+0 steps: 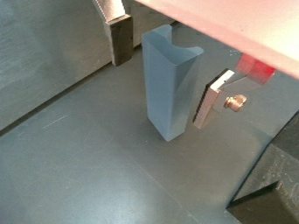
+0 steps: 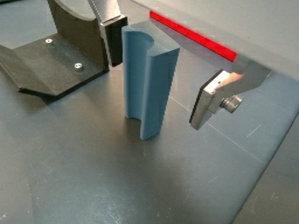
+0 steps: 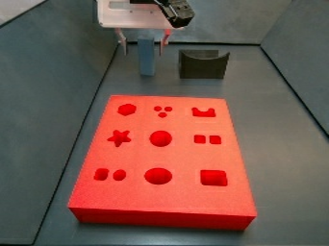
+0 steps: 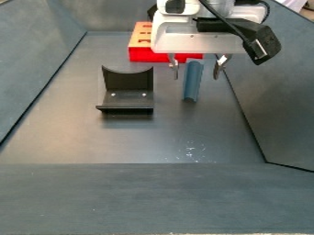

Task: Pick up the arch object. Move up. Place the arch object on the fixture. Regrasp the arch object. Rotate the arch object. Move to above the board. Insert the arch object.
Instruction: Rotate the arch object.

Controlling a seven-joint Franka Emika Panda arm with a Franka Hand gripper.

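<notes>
The arch object [image 1: 170,83] is a slate blue block with a curved notch in its top. It stands upright on the grey floor, and it shows in the wrist view [image 2: 149,83] and both side views [image 3: 148,60] [image 4: 193,83]. My gripper [image 1: 163,87] [image 2: 158,89] is open and straddles the block, with a gap between each finger and the block. The gripper also shows in both side views [image 3: 146,43] [image 4: 196,64]. The dark fixture [image 3: 202,63] [image 4: 125,90] [image 2: 59,52] stands beside the block. The red-orange board [image 3: 161,159] [image 4: 143,44] lies flat with its recessed cutouts.
Grey walls enclose the floor on the sides [image 3: 52,58] [image 4: 37,83]. The board's edge [image 2: 193,37] lies close behind the gripper in a wrist view. The fixture is a short way from one finger [image 2: 114,44].
</notes>
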